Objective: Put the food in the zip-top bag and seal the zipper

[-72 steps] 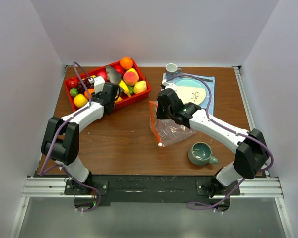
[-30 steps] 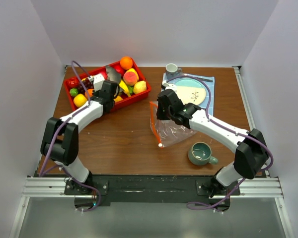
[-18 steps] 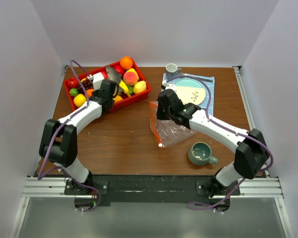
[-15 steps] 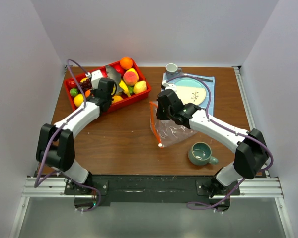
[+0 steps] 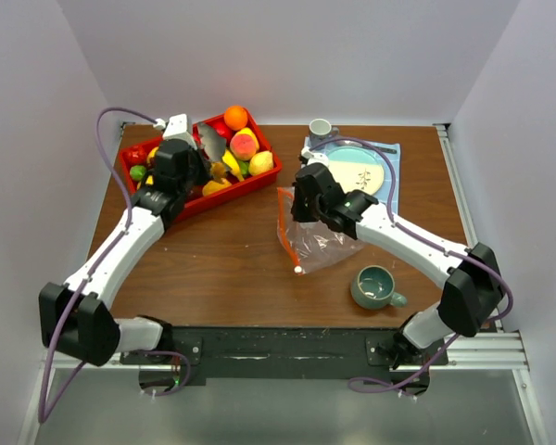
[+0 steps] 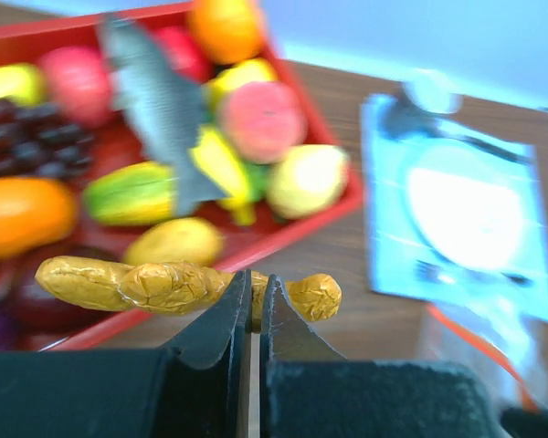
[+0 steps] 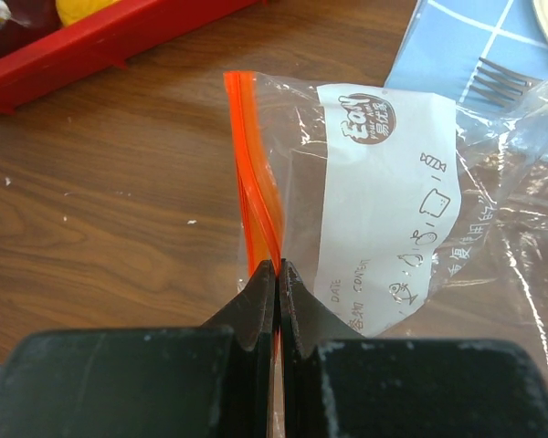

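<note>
The right gripper pinches the zipper, the orange-red edge of the zip-top bag, which spreads over the table just beyond its tips. Farther back, the left gripper, clamped on a knobbly yellow-brown food piece, hangs above the red tray of toy fruit.

You've the tray of food far left, the zip-top bag mid-table, plate far right, mug near right.
</note>
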Controlling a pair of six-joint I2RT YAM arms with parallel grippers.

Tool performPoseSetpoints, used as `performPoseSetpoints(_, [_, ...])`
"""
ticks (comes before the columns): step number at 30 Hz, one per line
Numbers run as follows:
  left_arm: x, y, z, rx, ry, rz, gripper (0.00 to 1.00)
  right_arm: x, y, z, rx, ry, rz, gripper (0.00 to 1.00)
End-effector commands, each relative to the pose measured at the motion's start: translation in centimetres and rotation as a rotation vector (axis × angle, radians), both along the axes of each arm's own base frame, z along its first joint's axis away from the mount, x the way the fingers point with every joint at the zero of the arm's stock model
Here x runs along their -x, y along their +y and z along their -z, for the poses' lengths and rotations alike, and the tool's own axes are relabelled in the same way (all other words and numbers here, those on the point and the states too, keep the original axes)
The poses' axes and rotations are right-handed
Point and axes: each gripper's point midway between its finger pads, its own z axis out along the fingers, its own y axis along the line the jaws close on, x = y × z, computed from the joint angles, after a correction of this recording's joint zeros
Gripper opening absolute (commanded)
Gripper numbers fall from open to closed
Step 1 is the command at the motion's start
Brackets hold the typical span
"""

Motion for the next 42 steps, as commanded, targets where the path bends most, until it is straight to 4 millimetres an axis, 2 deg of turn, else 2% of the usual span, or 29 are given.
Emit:
performPoseSetpoints(1, [3.3, -5.1, -6.2, 0.135, -0.197, 0.344, 0.00, 0.2, 0.6, -4.8, -0.081, -0.072, -0.045, 0.00])
performPoseSetpoints(2, [4.2, -6.6, -8.0, 0.170, -0.267, 0.443, 0.00, 0.2, 0.7, -5.3, -0.096, -0.074, -0.049, 0.00])
performPoseSetpoints(5, [7.4, -8.1, -10.1, 0.237, -0.374, 0.582, 0.00, 0.6, 1.1, -6.7, -0.145, -0.070, -0.061, 0.00])
performPoseSetpoints(7, [8.7, -8.7, -11.1, 0.271, -0.422, 0.642, 0.00, 0.8, 1.2, -7.2, -0.163, -0.056, -0.054, 0.00])
performPoseSetpoints(8, [9.8, -9.2, -11.6, 0.280, -0.467, 0.696, 0.00, 0.8, 1.2, -8.1, -0.181, -0.062, -0.052, 0.00])
performPoseSetpoints(14, [13.7, -10.9, -12.3, 0.289, -0.587, 0.872, 0.00, 0.5, 1.5, -10.5, -0.248, -0.065, -0.028, 0.00])
performPoseSetpoints(18, [15.9, -13.3, -12.2, 0.204, -0.678, 0.962, 0.00, 0.8, 2.4, -11.4, -0.307, -0.031, -0.051, 0.00])
performPoseSetpoints(23, [16.0, -14.0, -11.2, 0.136, -0.673, 0.987, 0.00, 1.0, 2.7, -12.7, -0.352, -0.020, -0.054, 0.00])
performPoseSetpoints(29, [16.5, -14.3, -10.3, 0.048, -0.663, 1.007, 0.00, 1.2, 1.7, -14.0, -0.366, -0.026, -0.044, 0.00])
performPoseSetpoints(33, [16.9, -14.6, -10.3, 0.001, -0.655, 1.050, 0.00, 1.6, 1.4, -14.1, -0.343, -0.022, -0.062, 0.00])
performPoseSetpoints(34, [16.8, -14.6, -9.7, -0.010, -0.617, 1.054, 0.00, 1.7, 1.3, -14.2, -0.338, -0.023, -0.065, 0.00])
performPoseSetpoints(37, [16.7, -14.7, -10.0, -0.043, -0.610, 1.061, 0.00, 2.1, 0.9, -14.4, -0.324, -0.029, -0.074, 0.00])
performPoseSetpoints(40, [16.5, -15.5, -8.9, -0.073, -0.567, 1.079, 0.00, 2.4, 1.3, -14.6, -0.335, -0.019, -0.097, 0.00])
performPoseSetpoints(42, [17.2, -16.8, -8.2, -0.097, -0.558, 1.122, 0.00, 2.3, 1.4, -14.7, -0.340, -0.021, -0.098, 0.00])
